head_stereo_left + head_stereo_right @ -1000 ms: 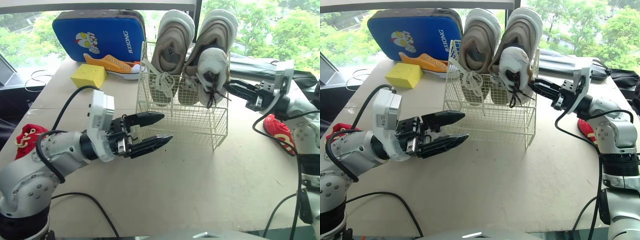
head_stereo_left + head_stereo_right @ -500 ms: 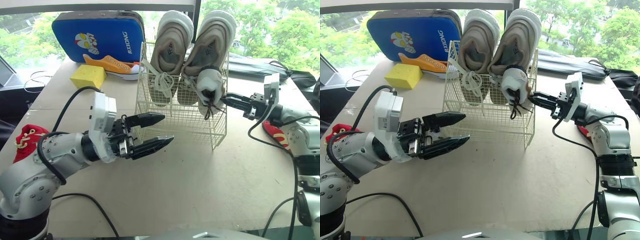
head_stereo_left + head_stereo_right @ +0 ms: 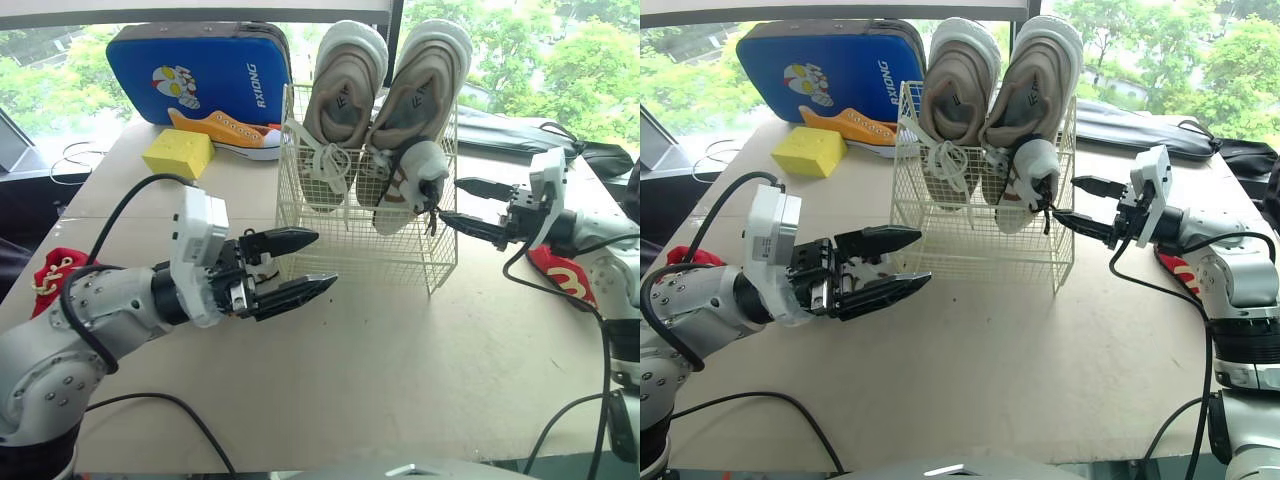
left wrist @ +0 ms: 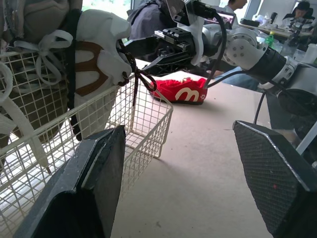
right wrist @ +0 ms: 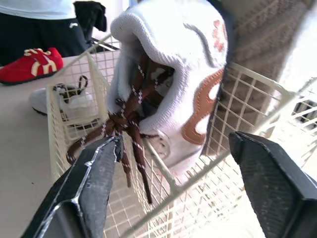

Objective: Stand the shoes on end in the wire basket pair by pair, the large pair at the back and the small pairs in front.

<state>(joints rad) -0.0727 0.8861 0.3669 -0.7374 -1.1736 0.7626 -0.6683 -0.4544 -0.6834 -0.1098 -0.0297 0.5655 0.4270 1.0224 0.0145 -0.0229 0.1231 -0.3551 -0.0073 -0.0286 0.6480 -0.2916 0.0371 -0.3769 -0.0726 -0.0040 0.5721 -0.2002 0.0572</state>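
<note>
Wire basket (image 3: 350, 243): stood mid-table, between my grippers.
Large beige sneakers (image 3: 345, 100): stood on end at its back.
Small white shoe (image 3: 415, 185): leaned in the front right corner, laces dangling.
My left gripper (image 3: 325, 260): fingers apart, empty.
My right gripper (image 3: 450, 199): fingers apart, just beside that shoe.

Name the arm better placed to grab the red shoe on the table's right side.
Right. The red shoe lies beside that arm, and the right gripper is open and empty. The left gripper, also open, hovers front-left of the wire basket, farther away.
</note>
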